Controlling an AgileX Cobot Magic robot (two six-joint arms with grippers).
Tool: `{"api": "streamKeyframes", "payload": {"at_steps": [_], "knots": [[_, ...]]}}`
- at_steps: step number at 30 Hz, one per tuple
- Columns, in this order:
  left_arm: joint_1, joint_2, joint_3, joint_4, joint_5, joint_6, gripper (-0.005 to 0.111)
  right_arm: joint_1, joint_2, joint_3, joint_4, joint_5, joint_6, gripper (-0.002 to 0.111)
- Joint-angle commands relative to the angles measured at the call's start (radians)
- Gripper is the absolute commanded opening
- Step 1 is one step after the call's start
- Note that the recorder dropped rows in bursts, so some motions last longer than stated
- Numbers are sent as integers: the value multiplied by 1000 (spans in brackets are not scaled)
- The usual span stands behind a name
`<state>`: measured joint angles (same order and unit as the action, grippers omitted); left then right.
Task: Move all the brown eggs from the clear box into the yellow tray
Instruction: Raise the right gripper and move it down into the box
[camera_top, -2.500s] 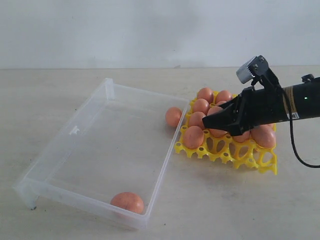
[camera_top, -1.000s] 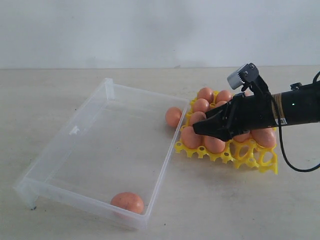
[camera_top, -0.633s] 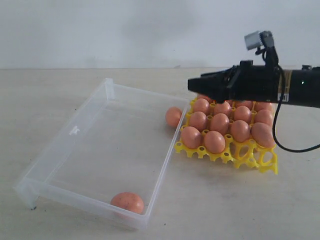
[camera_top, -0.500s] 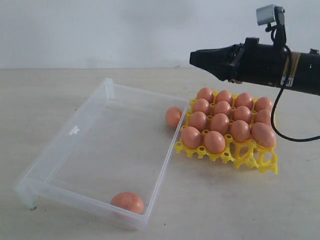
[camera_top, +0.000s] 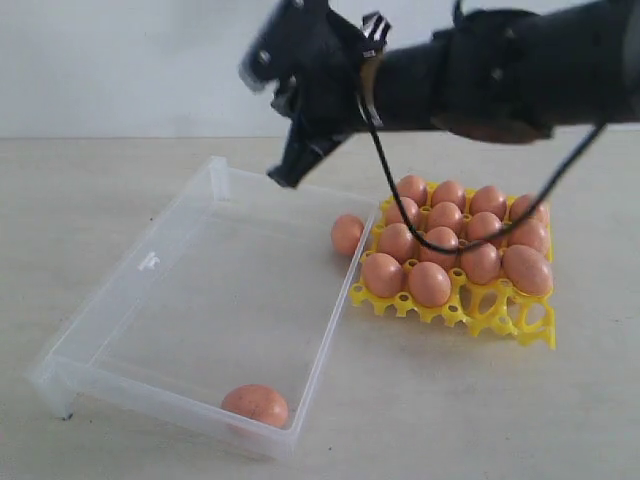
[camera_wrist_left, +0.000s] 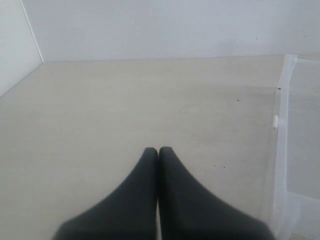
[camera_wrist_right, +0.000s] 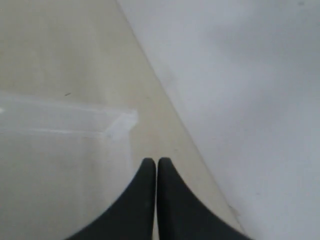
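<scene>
Yellow plastic tray (camera_top: 500, 315) nearly full | clear plastic box (camera_top: 140, 265): two brown oval eggs (camera_top: 254, 404) inside | left tool (camera_wrist_left: 158, 150), right tool (camera_wrist_right: 156, 162) closed, empty

Bare lab-style test bench — pale tabletop (camera_top: 470, 420), blank white wall (camera_top: 120, 60); robot arm (camera_top: 500, 70) overhead

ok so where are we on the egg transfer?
Done: fourteen brown eggs sit in the yellow tray; the two cups at its near right are empty. In hand: nothing. The right gripper is shut and empty above the far corner of the clear box, and the left gripper is shut over the table. Left: one egg in the box's near corner, another at its wall beside the tray.
</scene>
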<state>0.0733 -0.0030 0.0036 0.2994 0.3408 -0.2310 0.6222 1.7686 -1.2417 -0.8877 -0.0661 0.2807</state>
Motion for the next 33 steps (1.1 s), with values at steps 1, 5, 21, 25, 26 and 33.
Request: {"api": "streamKeyframes", "payload": {"at_steps": [1, 5, 21, 25, 26, 33], "knots": [[-3, 3, -4, 4, 1, 2, -4, 29, 121, -339, 312, 329, -17, 1], [-3, 3, -4, 4, 1, 2, -4, 29, 259, -632, 486, 776, -179, 1], [-3, 3, -4, 4, -1, 2, -4, 46, 368, -816, 1372, 1287, -822, 1], [-3, 3, -4, 4, -1, 2, -4, 86, 373, -812, 1371, 1287, -835, 1], [-3, 3, -4, 4, -1, 2, -4, 99, 378, -812, 1371, 1287, -841, 1], [-3, 3, -4, 4, -1, 2, -4, 263, 387, -743, 1186, 1287, -971, 1]]}}
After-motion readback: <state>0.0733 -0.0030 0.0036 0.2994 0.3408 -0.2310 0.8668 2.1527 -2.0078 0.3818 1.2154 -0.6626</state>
